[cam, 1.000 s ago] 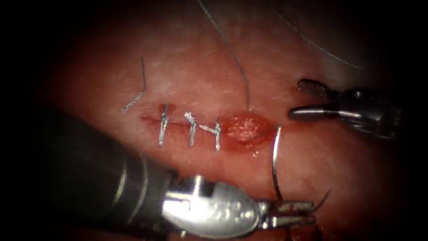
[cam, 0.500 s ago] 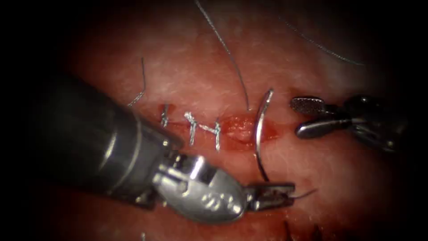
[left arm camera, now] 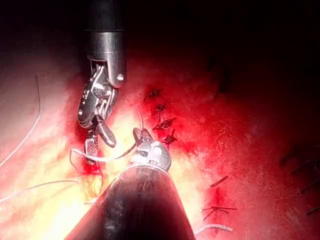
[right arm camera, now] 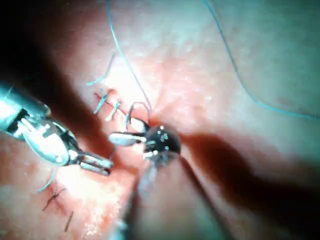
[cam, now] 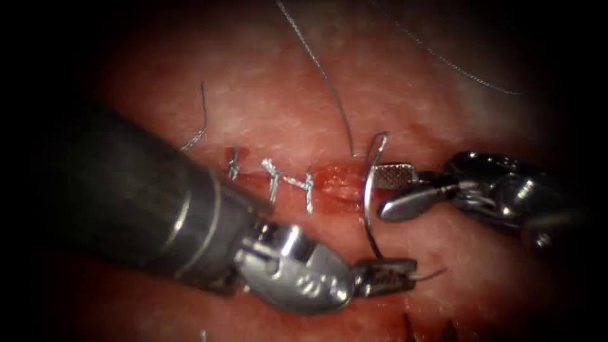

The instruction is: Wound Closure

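The left arm's steel needle driver [cam: 385,278] sits below the cut, its short dark jaws clamped together on the point end of the thin curved silver needle [cam: 367,190], with the sharp tip sticking out to the right. From that grip the needle arcs up and away, over the open right-hand end of the red, gaping cut [cam: 339,180], with its thread end rising just above the wound edge. Whether the body is buried in the pale pink pork tissue [cam: 272,101] or only lying across it, I can't tell from here. Just to the right of the needle's upper curve, the right arm's dark needle driver [cam: 386,193] has closed in from a second ago; its jaws are spread apart, holding nothing, the ribbed pad [cam: 394,175] almost touching the steel. Further left of the left tool's tip, three silver stitches [cam: 272,180] already cross the cut. The risk, as I judge it: the grip is toward the point end, so the needle could swivel in the jaws, or the right tool could snag the thread trailing upward.
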Robot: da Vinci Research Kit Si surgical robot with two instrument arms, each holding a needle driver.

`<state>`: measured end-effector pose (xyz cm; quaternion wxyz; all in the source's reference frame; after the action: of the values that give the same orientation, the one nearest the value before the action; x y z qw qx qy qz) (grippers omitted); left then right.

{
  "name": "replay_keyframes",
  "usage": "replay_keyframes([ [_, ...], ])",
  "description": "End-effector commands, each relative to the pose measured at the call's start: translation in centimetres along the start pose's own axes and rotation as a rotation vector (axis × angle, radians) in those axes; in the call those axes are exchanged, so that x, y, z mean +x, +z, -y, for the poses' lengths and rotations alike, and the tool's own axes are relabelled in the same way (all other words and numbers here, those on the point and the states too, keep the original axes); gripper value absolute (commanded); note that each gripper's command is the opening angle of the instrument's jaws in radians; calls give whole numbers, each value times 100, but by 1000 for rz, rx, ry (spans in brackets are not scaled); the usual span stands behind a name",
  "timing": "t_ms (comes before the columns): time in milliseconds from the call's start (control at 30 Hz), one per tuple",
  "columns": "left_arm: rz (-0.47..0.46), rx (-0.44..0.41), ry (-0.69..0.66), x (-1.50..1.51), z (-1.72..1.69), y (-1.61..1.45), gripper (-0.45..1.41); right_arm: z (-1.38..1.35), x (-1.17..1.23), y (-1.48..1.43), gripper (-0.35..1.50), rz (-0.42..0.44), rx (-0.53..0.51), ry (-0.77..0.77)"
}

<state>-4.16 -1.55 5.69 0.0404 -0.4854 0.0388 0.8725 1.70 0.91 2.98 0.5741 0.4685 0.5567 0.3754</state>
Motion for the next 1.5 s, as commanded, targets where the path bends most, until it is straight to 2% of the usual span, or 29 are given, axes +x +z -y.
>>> replay_keyframes([
  [33, 1, -3, -3, -2, -11, 4, -45, -2, -9, 7, 93, -10, 8, 7],
  [167, -3, -6, -3, -2, -11, 4, -45, -3, -9, 12, 93, -33, 18, 12],
  [300, -17, -24, 14, -1, -10, 7, -45, -4, -8, 15, 90, -100, 59, 55],
  [433, -52, -29, 37, 0, -9, 10, -45, -6, -8, 20, 88, -118, 71, 77],
  [667, -70, -18, 48, 0, -7, 11, -45, -8, -8, 20, 61, -141, 65, 105],
  [700, -72, -16, 47, 0, -7, 10, -45, -10, -9, 20, 29, -140, 65, 103],
  [800, -75, -15, 47, 1, -6, 9, -45, -12, -11, 20, 22, -139, 64, 100],
  [1100, -79, -11, 45, 3, -6, 8, -45, -15, -12, 16, 24, -147, 56, 99],
  [1133, -79, -11, 45, 3, -6, 8, -45, -15, -12, 17, 7, -147, 56, 98],
  [1167, -79, -11, 45, 3, -6, 8, -45, -15, -13, 17, -31, -145, 59, 98],
  [1500, -80, -8, 44, 5, -6, 10, -45, -16, -11, 16, -35, -161, 32, 35],
])
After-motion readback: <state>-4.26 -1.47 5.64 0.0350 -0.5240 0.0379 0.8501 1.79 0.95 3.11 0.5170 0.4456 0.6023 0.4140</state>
